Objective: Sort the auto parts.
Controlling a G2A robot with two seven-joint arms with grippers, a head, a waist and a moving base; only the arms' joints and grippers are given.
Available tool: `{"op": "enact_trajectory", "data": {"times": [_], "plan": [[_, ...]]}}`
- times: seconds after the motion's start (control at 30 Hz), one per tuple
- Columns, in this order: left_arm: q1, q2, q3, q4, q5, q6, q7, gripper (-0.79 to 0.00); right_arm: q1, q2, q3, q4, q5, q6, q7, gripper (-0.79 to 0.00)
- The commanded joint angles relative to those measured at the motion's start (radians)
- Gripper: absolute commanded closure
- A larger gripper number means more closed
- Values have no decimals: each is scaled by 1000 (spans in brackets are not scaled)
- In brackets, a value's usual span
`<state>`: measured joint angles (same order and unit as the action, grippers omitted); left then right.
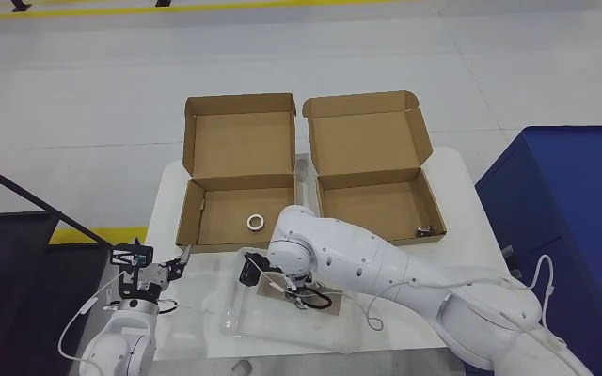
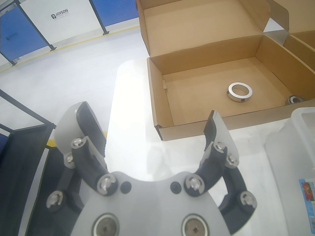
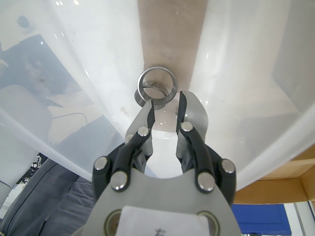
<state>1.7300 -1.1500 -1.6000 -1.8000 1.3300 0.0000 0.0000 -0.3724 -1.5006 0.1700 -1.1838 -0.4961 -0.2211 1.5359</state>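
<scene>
Right wrist view: my right gripper [image 3: 166,100] hangs parted and empty, right at the metal ring [image 3: 157,87] lying in the clear tub [image 3: 246,50] (hard, slick, probably hefty), so I'd pinch across its rim.

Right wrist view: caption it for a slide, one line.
Open right gripper reaching inside the clear plastic bin, poised at a metal ring.
</scene>
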Motion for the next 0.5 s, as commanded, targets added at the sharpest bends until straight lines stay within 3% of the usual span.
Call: {"op": "enact_trajectory", "data": {"times": [0.0, 0.47], "plan": [[0, 0, 0, 0, 0, 0, 0, -785, 2, -7, 0, 12, 4, -4, 0, -231], [0, 0, 0, 0, 0, 0, 0, -785, -9, -72, 0, 145, 31, -54, 0, -194]]}}
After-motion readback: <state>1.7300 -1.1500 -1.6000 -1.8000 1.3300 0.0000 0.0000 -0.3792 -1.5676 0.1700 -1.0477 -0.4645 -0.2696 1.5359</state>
